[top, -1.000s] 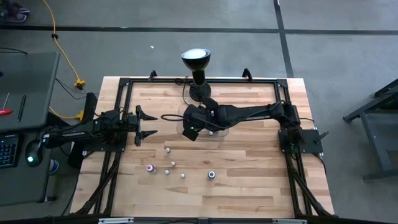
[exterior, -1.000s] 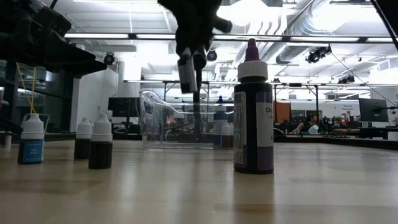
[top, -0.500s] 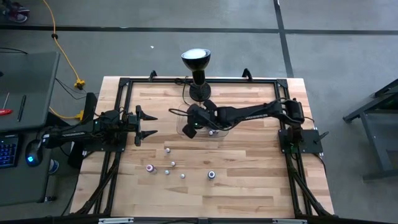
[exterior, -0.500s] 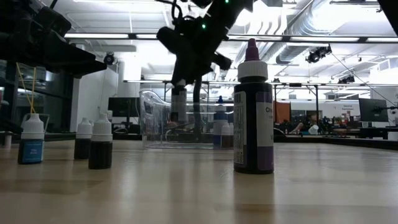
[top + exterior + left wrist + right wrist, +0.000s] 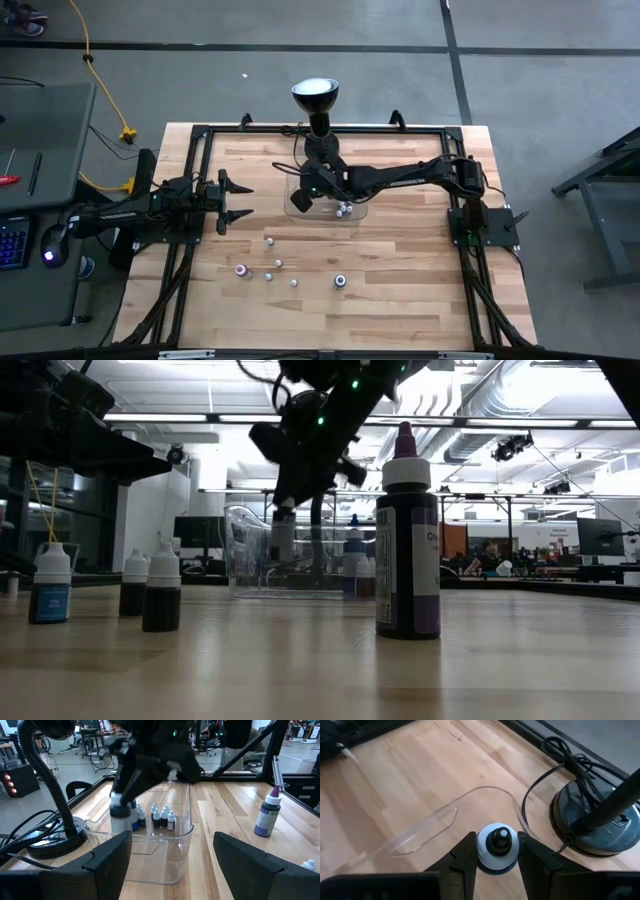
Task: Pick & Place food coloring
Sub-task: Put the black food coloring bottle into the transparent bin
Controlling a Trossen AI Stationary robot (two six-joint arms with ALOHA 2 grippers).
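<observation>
Food coloring bottle (image 5: pixel 495 849), white-capped, clamped between right fingers (image 5: pixel 468 856) over clear tray (image 5: pixel 445 817)

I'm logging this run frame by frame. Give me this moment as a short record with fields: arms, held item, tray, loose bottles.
right gripper: over the clear tray's lamp-side end, jaws shut on a white-capped bottle
left gripper: waits at the table's left side, jaws open, holding nothing
tray contents: several small bottles standing together
loose bottles: six on the wood in front of the tray
black lamp: behind the tray
</observation>
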